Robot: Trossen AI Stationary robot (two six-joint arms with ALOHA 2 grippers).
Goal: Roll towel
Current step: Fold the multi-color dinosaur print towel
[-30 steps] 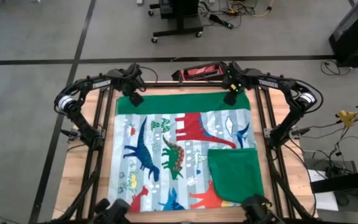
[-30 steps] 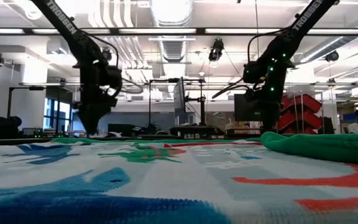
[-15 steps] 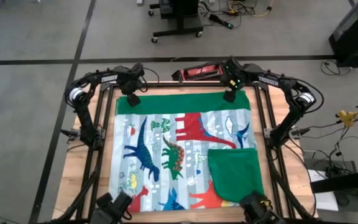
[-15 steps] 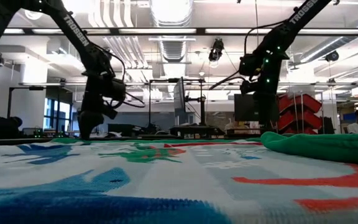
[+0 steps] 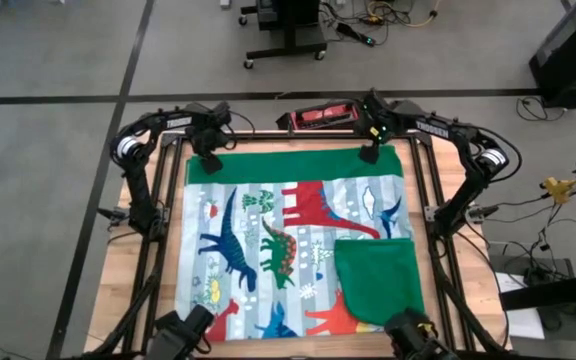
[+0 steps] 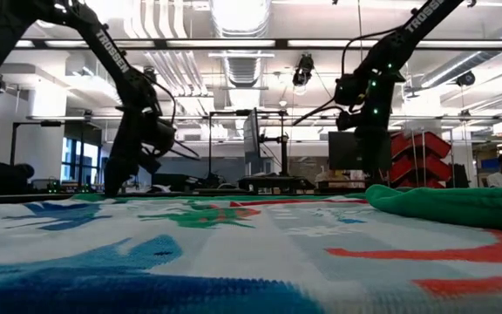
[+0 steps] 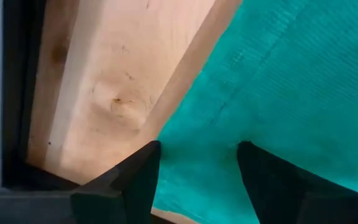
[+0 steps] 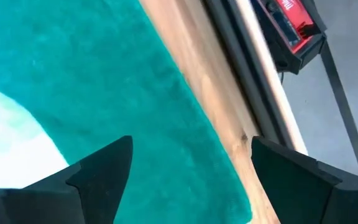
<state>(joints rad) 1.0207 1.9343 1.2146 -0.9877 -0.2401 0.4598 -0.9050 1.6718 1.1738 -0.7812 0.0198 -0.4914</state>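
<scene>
Over one towel (image 5: 288,240), two hands spread open.

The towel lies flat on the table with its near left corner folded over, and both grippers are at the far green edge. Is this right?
Not quite: the folded corner of the towel is the near right one, as the high view shows. The left gripper and right gripper are at the far green edge.

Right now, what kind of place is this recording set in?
Probably a robotics lab or workshop: an open room with exposed ceiling ducts, stacked red bins and monitors on stands behind a framed wooden table holding a dinosaur towel.
</scene>
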